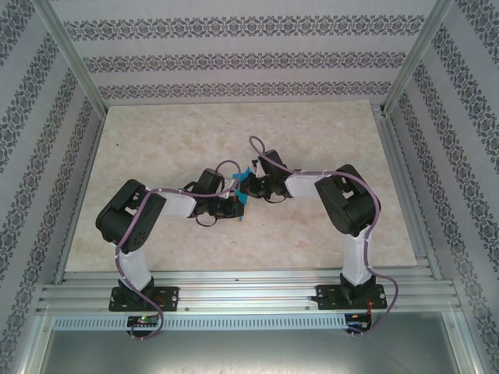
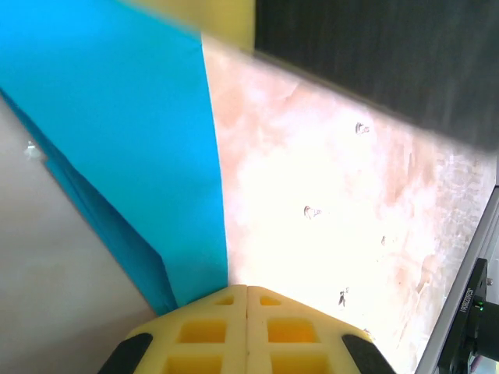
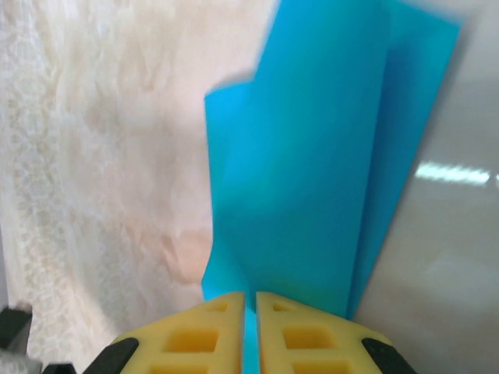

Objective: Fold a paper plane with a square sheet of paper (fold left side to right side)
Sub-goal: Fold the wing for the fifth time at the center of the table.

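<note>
Your right gripper (image 3: 249,296) has its jaws slightly open at the part-folded blue sheet of paper (image 3: 312,171), between the arms over mid-table (image 1: 156,140). Your left gripper (image 2: 247,288) is fully closed at the sheet's edge, possibly nipping it. Uneven pulling could tear it or skew the crease

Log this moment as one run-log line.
paper: blue, creased, layers overlapping | right gripper: slightly open at paper | left gripper: shut, paper at its tips
</note>
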You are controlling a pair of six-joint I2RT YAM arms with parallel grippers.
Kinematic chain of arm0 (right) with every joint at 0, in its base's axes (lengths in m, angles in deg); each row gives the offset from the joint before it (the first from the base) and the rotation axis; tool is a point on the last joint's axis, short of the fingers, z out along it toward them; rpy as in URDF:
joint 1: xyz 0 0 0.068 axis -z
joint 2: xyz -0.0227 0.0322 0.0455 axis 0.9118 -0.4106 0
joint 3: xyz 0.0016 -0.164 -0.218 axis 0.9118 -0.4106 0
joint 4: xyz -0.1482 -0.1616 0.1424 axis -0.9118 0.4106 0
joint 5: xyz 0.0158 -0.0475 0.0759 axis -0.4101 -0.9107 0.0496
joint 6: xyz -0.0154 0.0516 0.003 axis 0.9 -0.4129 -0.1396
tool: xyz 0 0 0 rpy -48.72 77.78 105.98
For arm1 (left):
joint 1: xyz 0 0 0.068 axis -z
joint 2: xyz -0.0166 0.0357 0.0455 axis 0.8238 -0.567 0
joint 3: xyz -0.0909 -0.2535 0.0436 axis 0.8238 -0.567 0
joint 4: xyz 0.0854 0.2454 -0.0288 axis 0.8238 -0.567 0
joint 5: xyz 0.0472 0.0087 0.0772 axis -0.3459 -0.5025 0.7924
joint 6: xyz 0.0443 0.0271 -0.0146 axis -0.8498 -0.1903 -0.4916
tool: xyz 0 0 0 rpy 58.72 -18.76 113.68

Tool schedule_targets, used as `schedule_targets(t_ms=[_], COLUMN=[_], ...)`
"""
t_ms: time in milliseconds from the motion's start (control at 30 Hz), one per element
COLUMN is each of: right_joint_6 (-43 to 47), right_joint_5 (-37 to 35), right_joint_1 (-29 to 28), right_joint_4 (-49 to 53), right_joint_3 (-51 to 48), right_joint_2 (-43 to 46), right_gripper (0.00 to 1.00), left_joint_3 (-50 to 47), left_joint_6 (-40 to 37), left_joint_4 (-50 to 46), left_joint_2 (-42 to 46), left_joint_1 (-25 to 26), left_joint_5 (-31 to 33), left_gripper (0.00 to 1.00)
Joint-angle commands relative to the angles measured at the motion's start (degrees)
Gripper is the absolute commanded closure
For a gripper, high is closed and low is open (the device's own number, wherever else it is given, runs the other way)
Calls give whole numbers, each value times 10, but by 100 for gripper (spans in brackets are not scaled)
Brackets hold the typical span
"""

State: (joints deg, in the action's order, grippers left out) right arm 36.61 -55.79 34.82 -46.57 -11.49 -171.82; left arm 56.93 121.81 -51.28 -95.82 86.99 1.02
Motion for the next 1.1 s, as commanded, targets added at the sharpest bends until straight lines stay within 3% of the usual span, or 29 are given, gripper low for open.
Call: schedule_targets(t_ms=[0, 700, 1067], right_joint_6=[35, 107, 97], right_joint_5=[-33, -90, -91], right_joint_1=[16, 58, 85], right_joint_4=[9, 119, 142], right_joint_3=[21, 152, 193], right_joint_2=[-12, -93, -111], right_gripper=[87, 87, 86], left_joint_3=[-35, -38, -44], left_joint_6=[-12, -17, -15], left_joint_4=[-59, -63, -59], left_joint_2=[-39, -31, -25], left_joint_1=[12, 12, 12], left_joint_5=[48, 47, 45], left_gripper=[96, 96, 97])
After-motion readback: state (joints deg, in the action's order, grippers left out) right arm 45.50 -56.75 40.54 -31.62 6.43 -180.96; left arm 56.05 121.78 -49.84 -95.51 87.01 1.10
